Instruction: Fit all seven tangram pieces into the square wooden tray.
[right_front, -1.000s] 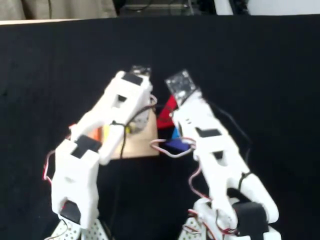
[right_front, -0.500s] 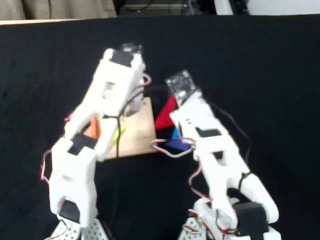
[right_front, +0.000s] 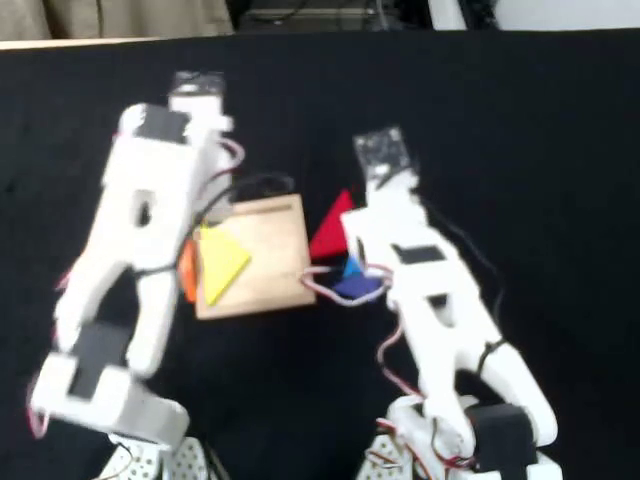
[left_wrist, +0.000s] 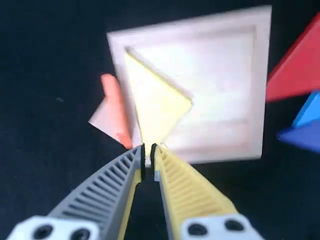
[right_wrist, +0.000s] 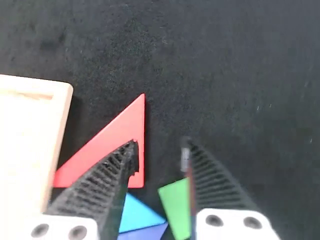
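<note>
While the left jaws were closed and empty above the wooden tray (left_wrist: 260, 80), in which the yellow triangle (left_wrist: 155, 107) lay, the right jaws stood open over the red triangle (right_wrist: 112, 145) beside the tray on the desk (right_wrist: 225, 60).

A square wooden tray (left_wrist: 257, 90) lies on the black counter (left_wrist: 50, 60). A yellow triangle (left_wrist: 155, 110) lies inside it, along one wall. An orange piece (left_wrist: 112, 112) lies just outside that wall. On the tray's other side are a red triangle (left_wrist: 295, 65), a light blue piece (left_wrist: 309, 110) and a dark blue piece (left_wrist: 302, 137). The left gripper (left_wrist: 147, 150) has its fingers (left_wrist: 185, 190) pressed nearly together above the tray.
</note>
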